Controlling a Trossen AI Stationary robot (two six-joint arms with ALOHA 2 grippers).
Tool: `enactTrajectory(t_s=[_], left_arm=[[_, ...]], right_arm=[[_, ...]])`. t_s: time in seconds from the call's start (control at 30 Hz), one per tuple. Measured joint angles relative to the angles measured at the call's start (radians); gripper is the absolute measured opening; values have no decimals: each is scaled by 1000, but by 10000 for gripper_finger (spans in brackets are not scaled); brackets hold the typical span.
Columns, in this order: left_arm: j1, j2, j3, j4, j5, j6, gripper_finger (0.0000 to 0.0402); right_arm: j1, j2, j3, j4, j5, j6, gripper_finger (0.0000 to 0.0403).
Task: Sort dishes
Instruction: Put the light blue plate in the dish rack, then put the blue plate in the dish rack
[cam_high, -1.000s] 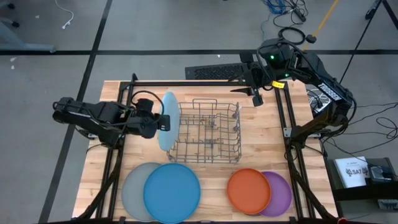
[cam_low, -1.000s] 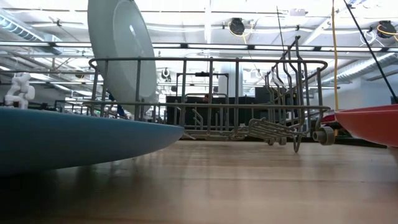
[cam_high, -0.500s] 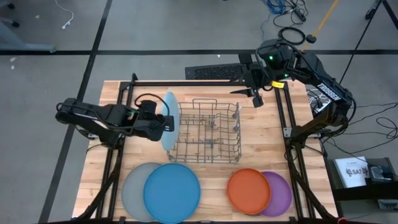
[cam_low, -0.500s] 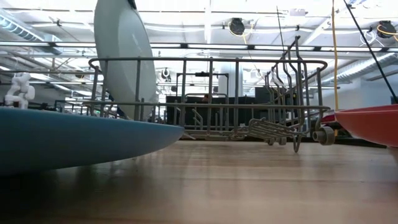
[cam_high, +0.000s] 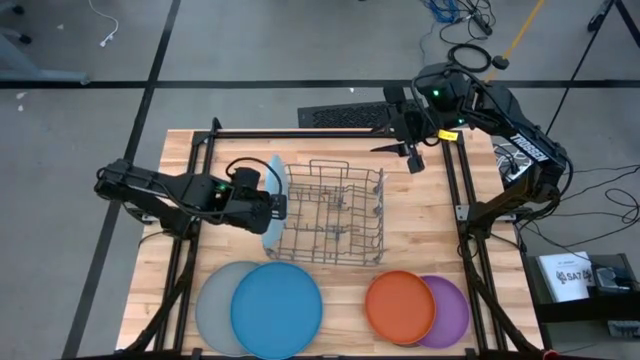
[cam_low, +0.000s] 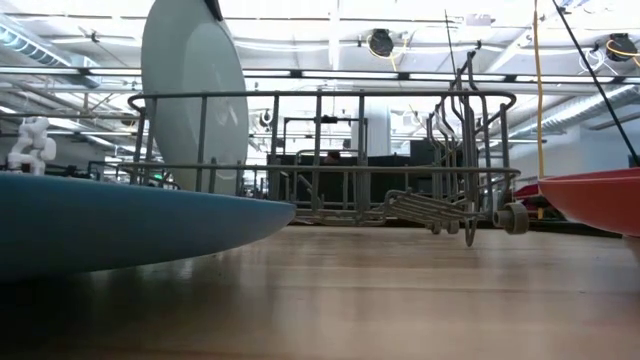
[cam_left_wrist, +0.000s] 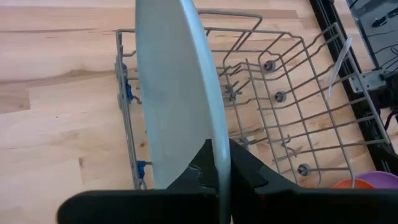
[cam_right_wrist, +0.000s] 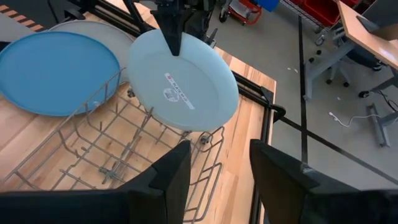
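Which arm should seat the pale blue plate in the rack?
Left. Its left gripper already clamps the pale blue plate on edge at the wire dish rack's left end. The right gripper waits open behind the rack's far right corner, holding nothing.

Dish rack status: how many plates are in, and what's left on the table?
None is seated yet. The left pincer holds the pale blue plate upright on edge at the left end of the wire rack. On the table: blue plate overlapping grey plate, orange plate overlapping purple plate. The right pincer waits open at the back.
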Motion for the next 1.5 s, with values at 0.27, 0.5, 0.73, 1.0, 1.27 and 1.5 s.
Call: enactTrajectory(t_s=[0.27, 0.5, 0.73, 1.0, 1.27, 1.5], left_arm=[[-1, -2, -9, -28, 62, 35, 67], [-28, -49, -7, -13, 22, 54, 87], [-47, -85, -7, -15, -46, 72, 89], [-47, -108, -6, -21, -59, 72, 144], [-47, -158, -4, -26, -109, 79, 188], [-51, -199, -4, -42, -143, 100, 190]], right_arm=[[1, 0, 0, -6, -1, 0, 157], [1, 0, 0, -8, -1, 0, 157], [1, 0, 0, -8, -1, 1, 157], [1, 0, 0, -9, -1, 8, 157], [1, 0, 0, -18, -1, 7, 157], [1, 0, 0, -22, -1, 8, 157]])
